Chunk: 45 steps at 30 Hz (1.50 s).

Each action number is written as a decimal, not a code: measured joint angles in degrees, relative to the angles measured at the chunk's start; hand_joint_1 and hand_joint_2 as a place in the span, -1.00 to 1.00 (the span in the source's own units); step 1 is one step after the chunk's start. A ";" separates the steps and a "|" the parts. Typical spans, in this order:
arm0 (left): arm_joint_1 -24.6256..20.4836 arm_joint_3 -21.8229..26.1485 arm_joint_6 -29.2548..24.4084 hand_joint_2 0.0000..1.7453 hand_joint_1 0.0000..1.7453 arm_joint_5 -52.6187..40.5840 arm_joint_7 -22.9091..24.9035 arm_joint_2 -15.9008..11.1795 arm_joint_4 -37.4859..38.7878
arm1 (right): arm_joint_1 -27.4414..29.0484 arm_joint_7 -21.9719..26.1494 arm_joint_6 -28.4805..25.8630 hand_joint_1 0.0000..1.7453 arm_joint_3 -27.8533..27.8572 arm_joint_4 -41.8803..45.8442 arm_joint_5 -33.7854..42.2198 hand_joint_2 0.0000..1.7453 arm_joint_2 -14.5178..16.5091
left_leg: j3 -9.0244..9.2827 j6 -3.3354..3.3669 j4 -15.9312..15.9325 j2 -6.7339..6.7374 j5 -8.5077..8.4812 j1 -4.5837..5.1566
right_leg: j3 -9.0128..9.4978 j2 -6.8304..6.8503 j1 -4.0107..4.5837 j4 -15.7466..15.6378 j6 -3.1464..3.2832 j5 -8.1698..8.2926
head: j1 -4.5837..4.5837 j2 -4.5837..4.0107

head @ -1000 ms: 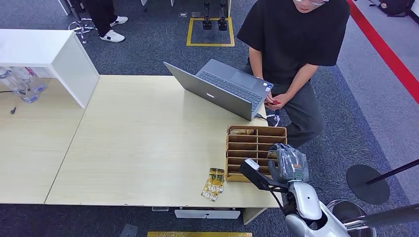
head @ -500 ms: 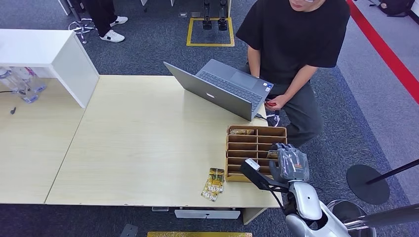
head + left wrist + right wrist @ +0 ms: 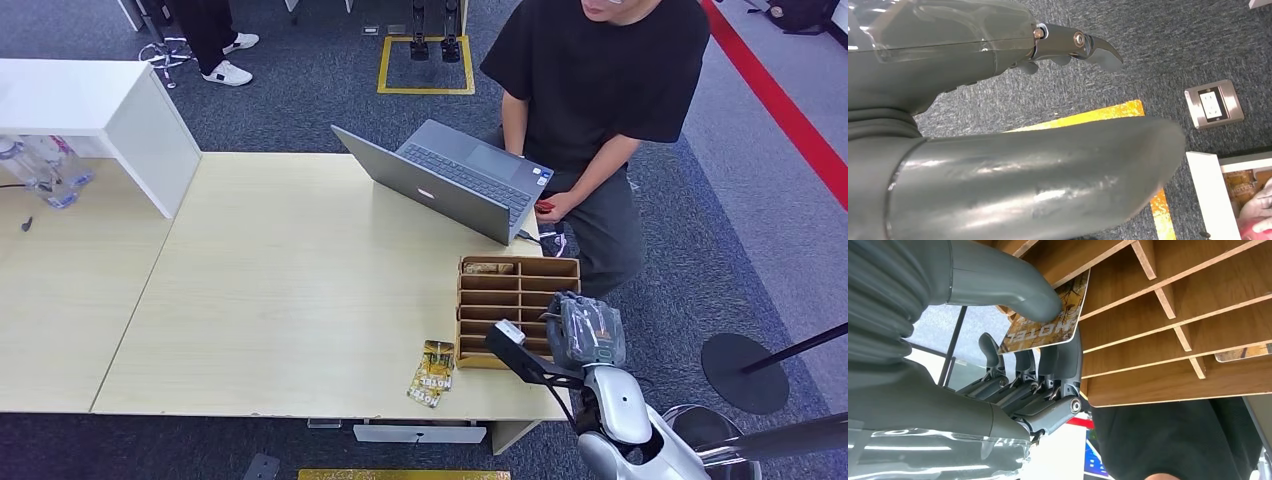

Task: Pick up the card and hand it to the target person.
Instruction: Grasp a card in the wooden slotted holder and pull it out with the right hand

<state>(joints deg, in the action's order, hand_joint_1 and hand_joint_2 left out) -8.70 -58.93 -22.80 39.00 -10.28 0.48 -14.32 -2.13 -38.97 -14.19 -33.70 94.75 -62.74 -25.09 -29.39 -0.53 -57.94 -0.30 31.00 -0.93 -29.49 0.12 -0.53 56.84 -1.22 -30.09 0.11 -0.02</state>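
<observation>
open grey laptop (image 3: 455,180) on wooden table (image 3: 280,290), clear bottles (image 3: 40,170), white cabinet (image 3: 100,115)

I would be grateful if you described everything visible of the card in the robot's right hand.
The yellow-brown printed card with rounded corners reads HOTEL. It looks thin, stiff and glossy. The right robot hand pinches it, grey thumb on its face, dark fingers behind, at a slot of the wooden compartment rack, part still inside.

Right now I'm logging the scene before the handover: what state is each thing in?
Right hand: pinches the card at the wooden organizer.
Card: held, partly inside a slot.
Wooden organizer: flat on the table, one far slot filled.
Laptop: open.
Loose cards: flat near the table edge.
Left hand: empty.
</observation>
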 joint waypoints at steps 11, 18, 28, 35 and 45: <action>-0.01 0.00 0.04 -1.00 -1.00 -0.28 0.49 0.00 0.00 | -0.13 -0.89 4.25 0.74 0.04 0.39 -8.14 1.00 -0.04 | 0.01 0.00 0.00 0.00 0.00 0.00 | 0.01 0.00 0.00 0.00 0.00 0.00 | 0.00 0.00; -0.01 0.00 0.07 -1.00 -1.00 -0.36 0.48 0.00 0.00 | -0.11 -1.03 9.16 0.74 0.17 3.38 -12.32 1.00 -0.58 | 0.00 0.00 -0.01 0.00 0.00 0.00 | 0.00 0.00 -0.01 0.00 0.00 0.00 | 0.00 0.00; -0.01 0.00 0.07 -1.00 -1.00 -0.33 0.15 0.00 0.00 | -0.75 -0.84 12.00 0.70 0.44 10.75 -14.03 1.00 -1.64 | 0.01 0.00 -0.01 0.00 0.00 0.00 | 0.00 0.00 0.00 0.00 0.00 0.00 | 0.01 0.00; 0.05 0.01 -0.08 -1.00 -1.00 0.09 -0.62 -0.02 0.00 | -1.22 1.19 8.22 0.70 1.59 15.16 -3.51 1.00 -1.86 | -0.01 0.00 -0.01 0.00 0.00 0.00 | 0.00 0.00 0.00 0.00 0.00 0.00 | 0.01 0.00; 0.31 0.02 -0.43 -1.00 -1.00 0.10 -0.79 -0.07 0.00 | -2.61 2.35 2.00 0.66 5.26 18.21 9.25 1.00 -2.91 | -0.01 0.00 -0.01 0.00 0.00 0.01 | 0.00 0.00 -0.01 0.00 0.00 0.00 | 0.01 0.00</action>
<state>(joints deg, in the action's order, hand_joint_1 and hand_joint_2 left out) -8.39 -58.90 -23.23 39.10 -11.07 0.42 -14.32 -4.74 -36.62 -12.19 -28.45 112.96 -53.49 -28.00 -29.40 -0.52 -57.95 -0.30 30.99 -0.92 -29.49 0.12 -0.54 56.84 -1.22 -30.08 0.11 -0.02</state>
